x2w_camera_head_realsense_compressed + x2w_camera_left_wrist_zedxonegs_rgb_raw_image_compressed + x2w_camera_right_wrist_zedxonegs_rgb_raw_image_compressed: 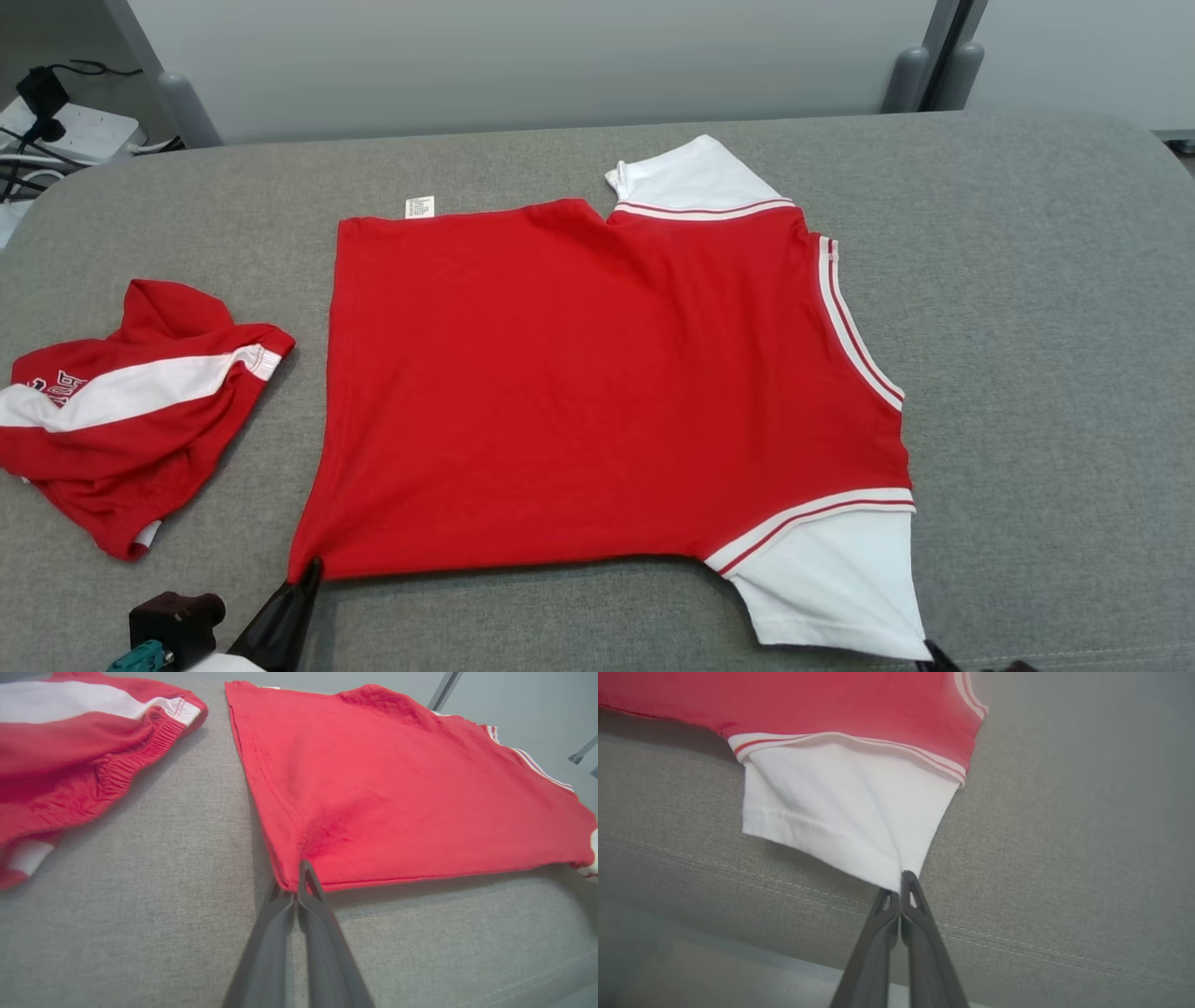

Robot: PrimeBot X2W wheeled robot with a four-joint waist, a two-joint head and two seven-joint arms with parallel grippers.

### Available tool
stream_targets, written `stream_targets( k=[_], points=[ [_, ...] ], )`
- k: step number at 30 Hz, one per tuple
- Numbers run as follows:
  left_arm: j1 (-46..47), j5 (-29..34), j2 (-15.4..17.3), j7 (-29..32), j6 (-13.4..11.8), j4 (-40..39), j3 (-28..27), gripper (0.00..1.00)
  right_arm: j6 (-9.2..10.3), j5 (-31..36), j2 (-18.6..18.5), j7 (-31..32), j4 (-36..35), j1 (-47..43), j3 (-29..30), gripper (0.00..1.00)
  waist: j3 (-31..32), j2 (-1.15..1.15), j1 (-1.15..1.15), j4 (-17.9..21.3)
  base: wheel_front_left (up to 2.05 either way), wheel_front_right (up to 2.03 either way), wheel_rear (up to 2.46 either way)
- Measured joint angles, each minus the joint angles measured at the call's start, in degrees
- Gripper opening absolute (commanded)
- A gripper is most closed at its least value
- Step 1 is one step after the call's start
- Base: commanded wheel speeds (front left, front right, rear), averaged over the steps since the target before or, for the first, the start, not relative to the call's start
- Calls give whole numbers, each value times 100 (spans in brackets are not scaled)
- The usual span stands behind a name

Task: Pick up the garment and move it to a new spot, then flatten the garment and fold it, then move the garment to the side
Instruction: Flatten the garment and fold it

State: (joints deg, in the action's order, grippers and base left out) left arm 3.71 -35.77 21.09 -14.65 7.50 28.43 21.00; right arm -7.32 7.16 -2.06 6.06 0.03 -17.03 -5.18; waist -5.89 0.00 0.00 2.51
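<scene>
The garment (597, 373) is a red T-shirt with white, red-striped sleeves, spread flat and sideways on the grey padded table (1046, 327). My left gripper (310, 566) is shut on its near left hem corner, and the left wrist view shows the red cloth (373, 788) pinched at the gripper (299, 882). My right gripper (929, 646) is shut on the tip of the near white sleeve (831, 579). In the right wrist view the gripper (899, 884) pinches that sleeve (840, 807).
Crumpled red shorts with a white stripe (121, 411) lie at the table's left, also in the left wrist view as the shorts (70, 751). Cables and a power strip (56, 126) sit beyond the far left corner. A pale wall panel (532, 56) backs the table.
</scene>
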Motion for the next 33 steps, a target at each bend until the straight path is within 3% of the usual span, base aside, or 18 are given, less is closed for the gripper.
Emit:
stream_targets(
  k=[7,18,33],
  points=[
    [25,-35,66,0,0,-570,11,0,0,66,-2,-81,-271,517,326,0,-211,0,0,-57,0,0,0],
    [659,-330,553,-1,0,-1429,286,0,0,413,-14,104,-469,1890,517,0,-767,0,0,-226,0,0,0],
    [1385,-571,1123,-1,0,-1461,558,0,0,742,-42,680,-482,3360,456,0,-1685,0,0,-322,0,0,0]
  ],
)
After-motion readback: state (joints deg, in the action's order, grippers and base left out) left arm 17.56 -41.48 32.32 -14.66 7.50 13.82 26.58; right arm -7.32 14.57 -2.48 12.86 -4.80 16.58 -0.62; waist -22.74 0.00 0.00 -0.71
